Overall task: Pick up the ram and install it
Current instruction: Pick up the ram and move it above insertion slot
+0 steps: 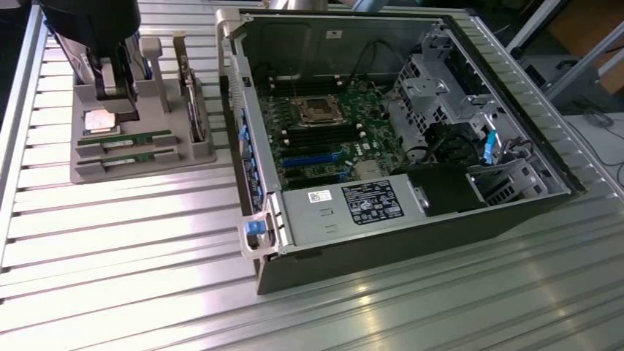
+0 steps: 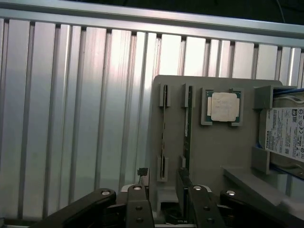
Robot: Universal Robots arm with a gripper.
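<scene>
a: gripper (image 2: 166, 202) hovering above the gray tray (image 1: 137, 172), jaws part open, nothing held. step in hand?
b: judged to be the approach before the grasp. ram (image 1: 127, 156) standing on edge in the tray slot farther from the processor (image 1: 101, 119), just beside its twin stick (image 1: 125, 137), well apart from the open computer case (image 1: 410, 252).
a: advice for doing it well?
b: centre on the outer stick alone, one finger (image 2: 137, 206) to each flat face, clear of the twin; narrow gap between the two sticks, so little room for sideways error. keep the descent straight and square to the board, away from the slot posts (image 2: 164, 96) at either end.
a: heading of the stick?
b: long axis across the tray, from the exterior view's left to its right, parallel to the twin; thin edge up, faces upright. memory slots (image 1: 310, 136) on the motherboard (image 1: 292, 157) seemingly laid much the same way.
</scene>
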